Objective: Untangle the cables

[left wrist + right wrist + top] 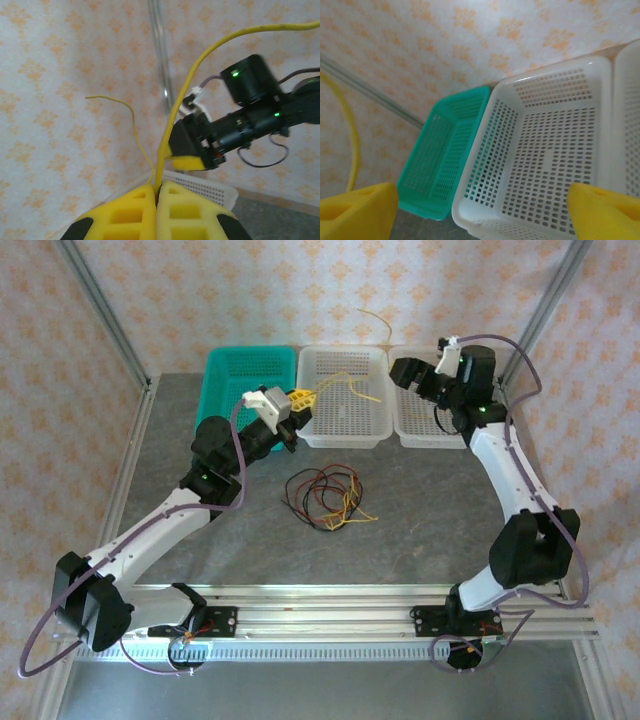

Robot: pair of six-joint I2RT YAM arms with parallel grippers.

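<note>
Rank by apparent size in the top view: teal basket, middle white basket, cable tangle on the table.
1. middle white basket and teal basket: near alike; the left arm covers part of the teal one, so unranked.
2. cable tangle: smallest.

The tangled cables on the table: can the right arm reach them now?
Probably yes. The right hand is open above the white baskets, and bare table lies between it and the tangled cables.

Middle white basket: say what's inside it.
Over the middle white basket trails a yellow cable, pinched by the left end effector; whether it touches the floor is unclear. Its near-left rim is covered.
</note>
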